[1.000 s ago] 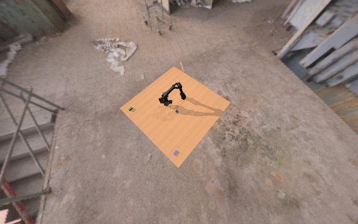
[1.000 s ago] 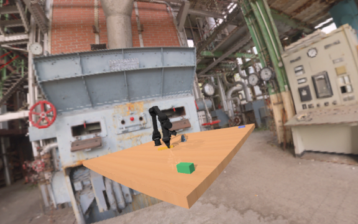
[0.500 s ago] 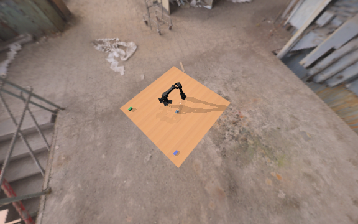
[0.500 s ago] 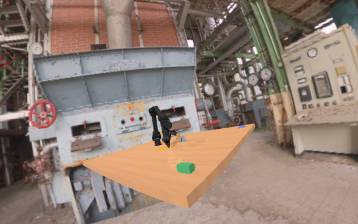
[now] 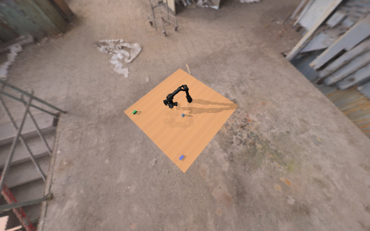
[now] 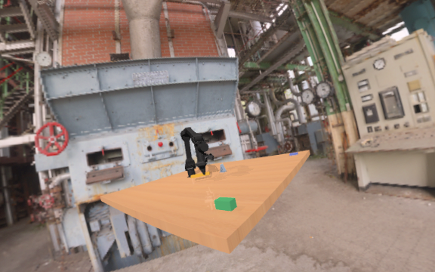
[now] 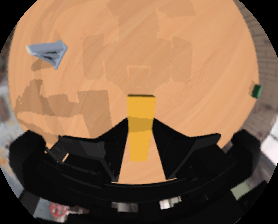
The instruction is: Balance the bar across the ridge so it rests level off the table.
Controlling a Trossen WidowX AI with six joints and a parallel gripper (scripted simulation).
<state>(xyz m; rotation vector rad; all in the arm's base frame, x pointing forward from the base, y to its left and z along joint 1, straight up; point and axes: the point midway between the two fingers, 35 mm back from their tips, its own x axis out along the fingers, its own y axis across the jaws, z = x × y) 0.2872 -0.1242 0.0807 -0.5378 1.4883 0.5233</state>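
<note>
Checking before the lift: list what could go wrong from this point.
1. The gripper is shut on the yellow bar with much of it sticking out ahead; if that grip is off-centre, the bar may tip once set down.
2. The ridge is small and sits off to the side, so alignment could miss.
3. The bar lies low by the table and could drag.
</note>
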